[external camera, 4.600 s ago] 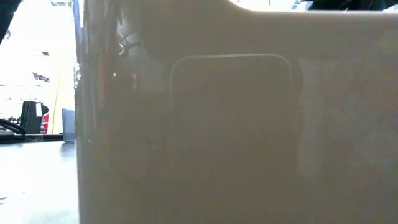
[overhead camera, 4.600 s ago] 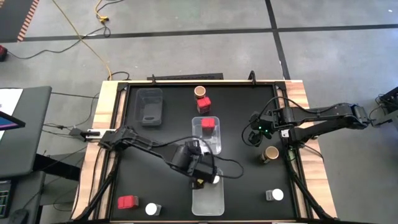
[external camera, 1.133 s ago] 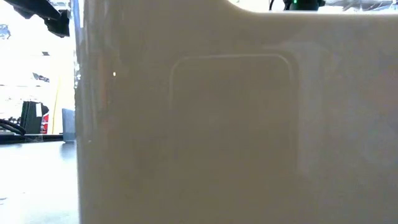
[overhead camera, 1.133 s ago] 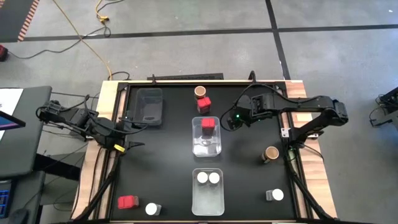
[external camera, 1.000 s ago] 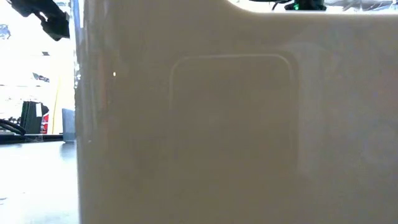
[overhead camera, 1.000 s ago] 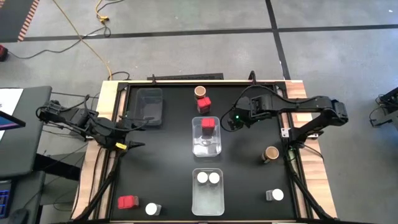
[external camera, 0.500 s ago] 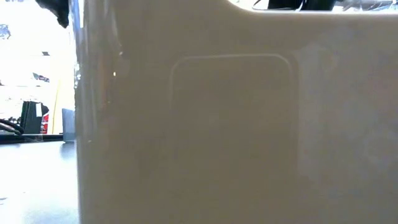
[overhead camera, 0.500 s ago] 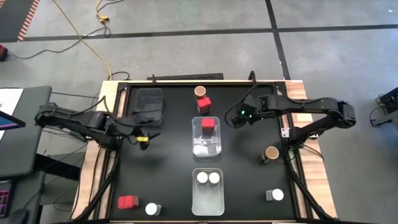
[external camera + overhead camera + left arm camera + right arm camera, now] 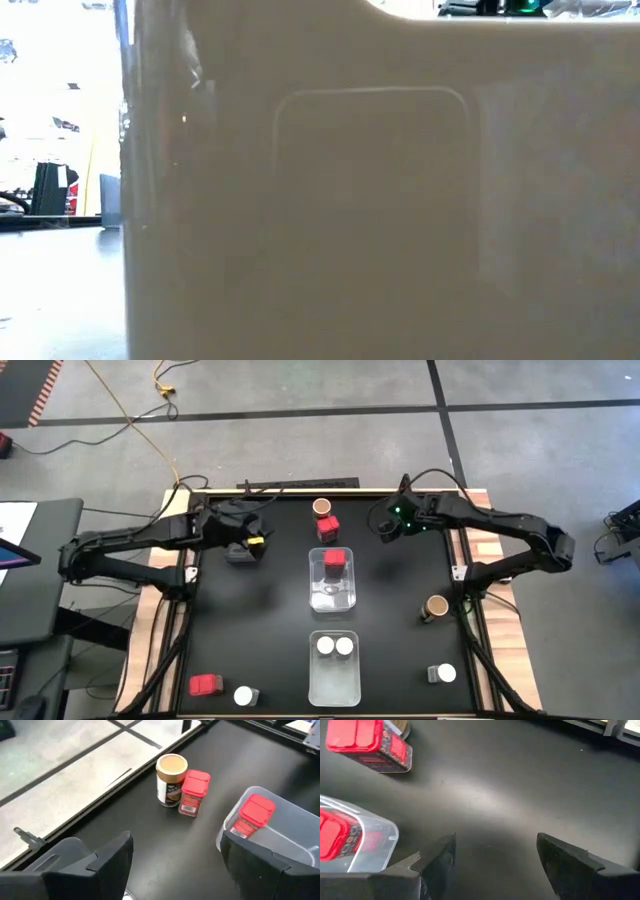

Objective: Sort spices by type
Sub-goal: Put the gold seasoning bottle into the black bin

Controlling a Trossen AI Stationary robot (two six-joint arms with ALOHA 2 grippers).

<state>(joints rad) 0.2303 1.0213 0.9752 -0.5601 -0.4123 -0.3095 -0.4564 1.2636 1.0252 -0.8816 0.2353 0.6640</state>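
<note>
Red boxy spice container (image 9: 328,527) touches tan-topped round jar (image 9: 321,509) at table's far edge. Another red one (image 9: 335,561) sits in clear rectangular tub (image 9: 333,597). Left gripper (image 9: 252,543) and right gripper (image 9: 383,526) hover nearby, both part-open, holding nothing.

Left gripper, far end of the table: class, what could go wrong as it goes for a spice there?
1. The red box touches the tan-topped jar; the left gripper, empty, might knock over the jar.
2. The right gripper hovers nearby, so the arms could collide.
</note>
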